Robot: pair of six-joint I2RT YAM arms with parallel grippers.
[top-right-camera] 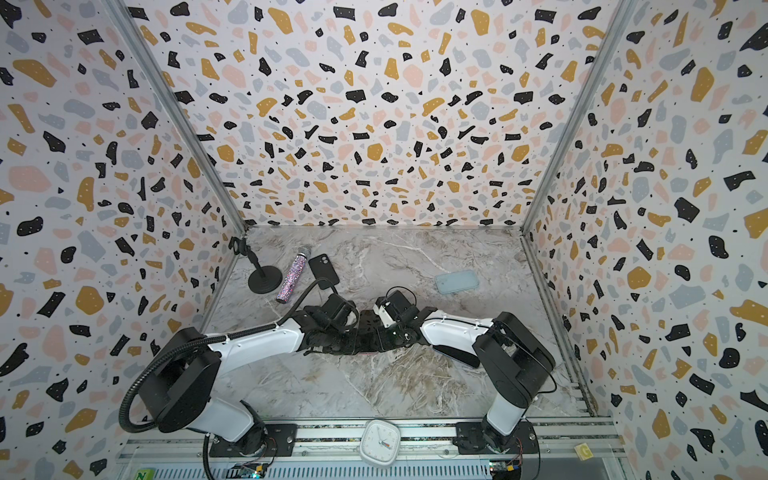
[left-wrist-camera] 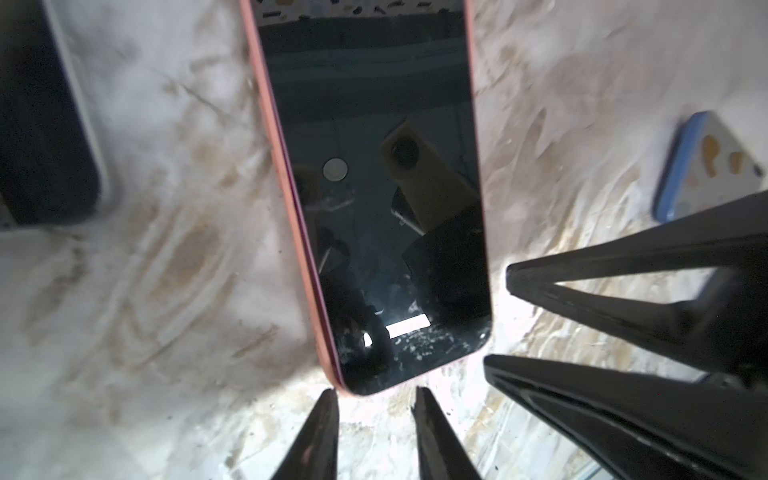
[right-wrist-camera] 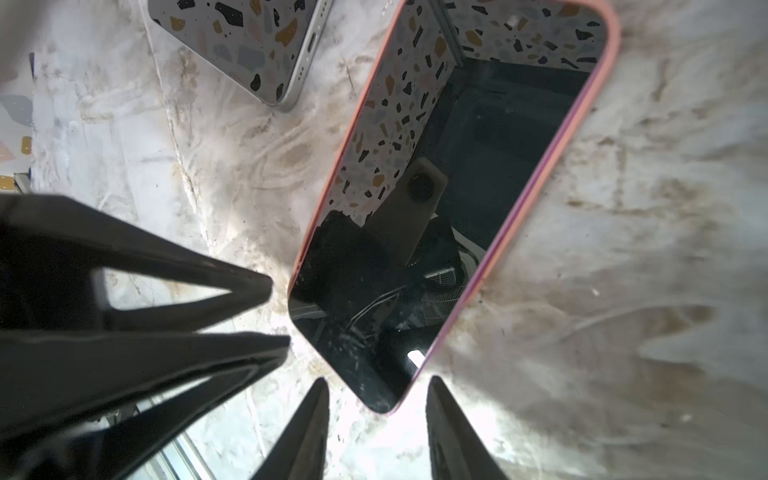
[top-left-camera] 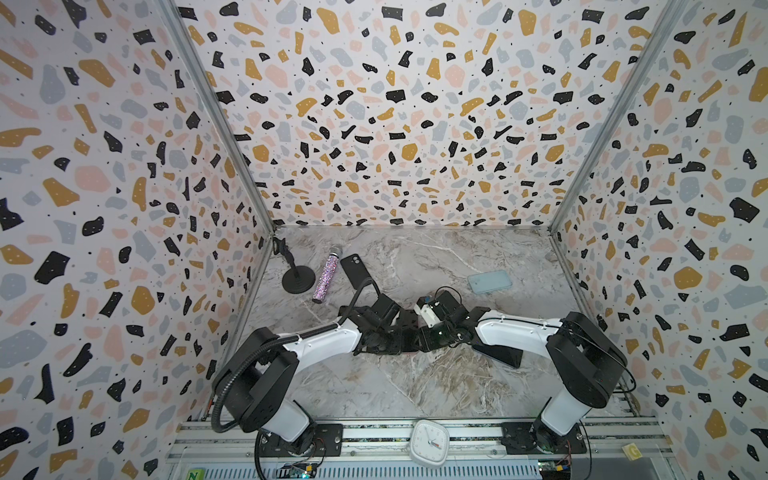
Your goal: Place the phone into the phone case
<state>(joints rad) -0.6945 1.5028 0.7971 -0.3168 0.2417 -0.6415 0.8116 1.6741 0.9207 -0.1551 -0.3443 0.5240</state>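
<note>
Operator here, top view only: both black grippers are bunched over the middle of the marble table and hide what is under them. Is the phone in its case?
Observer: It looks so. In the left wrist view the dark-screened phone lies screen up inside the pink case, rim showing along its side and around the near end.
Operator: Is the left gripper holding it?
Observer: No. The left gripper has its jaws apart, nothing between them, by the phone's near end.
Operator: And the right one?
Observer: The right gripper is open too; in the right wrist view one phone corner lies between its fingertips with marble table showing either side.
</note>
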